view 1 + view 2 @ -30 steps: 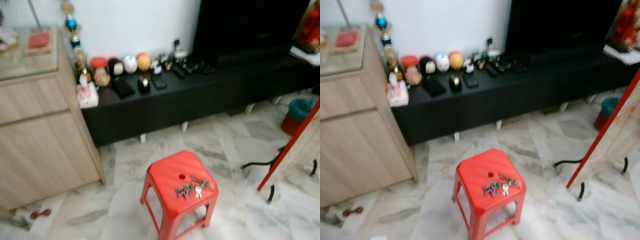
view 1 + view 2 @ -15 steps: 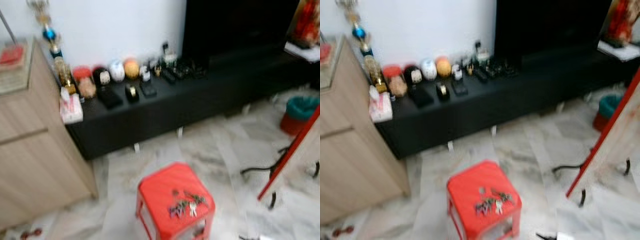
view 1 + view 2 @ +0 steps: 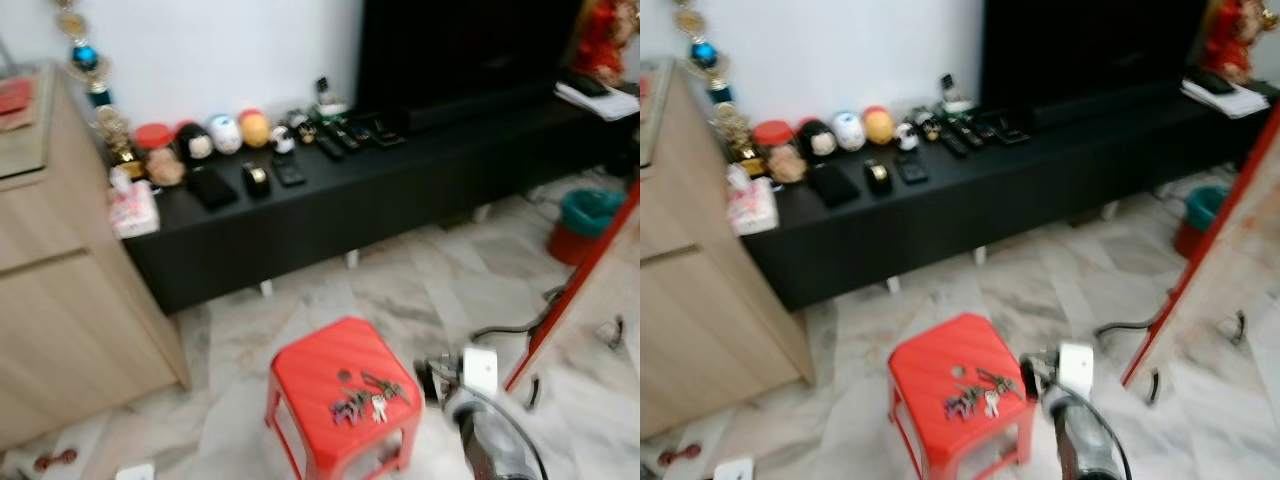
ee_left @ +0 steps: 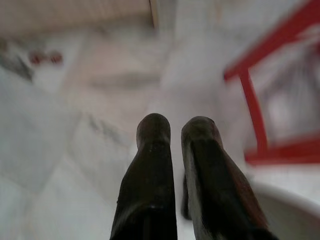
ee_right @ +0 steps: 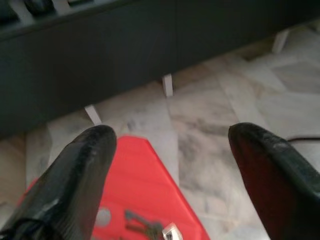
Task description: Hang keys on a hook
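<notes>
Long black TV bench by wall, wood cabinet at left. Red stool on marble floor; keys lie on its seat. Right gripper w/ jaws wide apart, near stool's right edge. Left gripper jaws nearly closed, empty

Keys lie near the red stool's right edge. The right gripper hovers just beside that edge, above the marble floor.

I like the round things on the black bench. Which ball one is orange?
The orange ball stands at the right end of the row of round ornaments on the black bench, beside the white ball. The others are white, black or brownish.
</notes>
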{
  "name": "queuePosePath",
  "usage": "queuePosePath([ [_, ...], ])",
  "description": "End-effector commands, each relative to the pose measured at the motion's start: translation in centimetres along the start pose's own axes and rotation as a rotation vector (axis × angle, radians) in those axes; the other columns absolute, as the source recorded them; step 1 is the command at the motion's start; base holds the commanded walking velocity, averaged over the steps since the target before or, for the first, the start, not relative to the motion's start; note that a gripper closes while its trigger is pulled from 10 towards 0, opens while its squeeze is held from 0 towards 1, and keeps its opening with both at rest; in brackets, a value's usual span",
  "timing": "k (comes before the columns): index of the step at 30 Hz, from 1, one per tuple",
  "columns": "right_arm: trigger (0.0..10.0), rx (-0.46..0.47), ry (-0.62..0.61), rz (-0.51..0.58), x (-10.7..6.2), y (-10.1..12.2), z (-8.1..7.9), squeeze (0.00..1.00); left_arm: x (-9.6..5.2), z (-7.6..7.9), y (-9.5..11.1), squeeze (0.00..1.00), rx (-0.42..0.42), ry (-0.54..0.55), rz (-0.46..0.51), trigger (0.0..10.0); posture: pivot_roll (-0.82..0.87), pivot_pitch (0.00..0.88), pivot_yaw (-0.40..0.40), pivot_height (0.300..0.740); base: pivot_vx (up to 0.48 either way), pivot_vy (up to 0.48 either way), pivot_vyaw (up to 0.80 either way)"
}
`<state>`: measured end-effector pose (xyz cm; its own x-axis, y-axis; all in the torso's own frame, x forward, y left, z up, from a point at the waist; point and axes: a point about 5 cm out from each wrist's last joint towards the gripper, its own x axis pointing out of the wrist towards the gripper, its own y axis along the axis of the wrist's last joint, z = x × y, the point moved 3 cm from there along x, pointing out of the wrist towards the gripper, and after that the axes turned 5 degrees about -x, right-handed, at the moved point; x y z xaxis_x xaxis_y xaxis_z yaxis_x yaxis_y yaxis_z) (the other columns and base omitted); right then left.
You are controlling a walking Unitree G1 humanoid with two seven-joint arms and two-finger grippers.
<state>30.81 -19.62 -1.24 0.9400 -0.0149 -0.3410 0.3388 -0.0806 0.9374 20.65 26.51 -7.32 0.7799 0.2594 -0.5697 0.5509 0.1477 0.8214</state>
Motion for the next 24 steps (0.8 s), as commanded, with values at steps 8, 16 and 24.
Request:
queuePosePath([
  [8, 10.0, -0.001, -0.038, 0.115, -1.2, 0.4, 0.6, 0.00, -0.5, 2.3, 11.1, 0.00, 0.052, -0.163, 0.520, 10.0, 0.17, 0.000, -0.049, 0.740, 0.000, 0.000, 0.00],
  [16, 10.0, -0.039, 0.013, 0.151, -3.5, -0.4, 0.4, 0.00, -3.1, 2.9, 12.7, 0.00, 0.020, -0.218, 0.613, 10.0, 0.15, 0.000, -0.047, 0.740, 0.000, 0.000, 0.00],
  [24, 10.0, -0.055, 0.037, 0.066, -3.8, -2.0, -0.1, 0.00, -3.9, 2.9, 12.0, 0.00, 0.065, -0.238, 0.586, 10.0, 0.16, 0.000, -0.054, 0.740, 0.000, 0.000, 0.00],
])
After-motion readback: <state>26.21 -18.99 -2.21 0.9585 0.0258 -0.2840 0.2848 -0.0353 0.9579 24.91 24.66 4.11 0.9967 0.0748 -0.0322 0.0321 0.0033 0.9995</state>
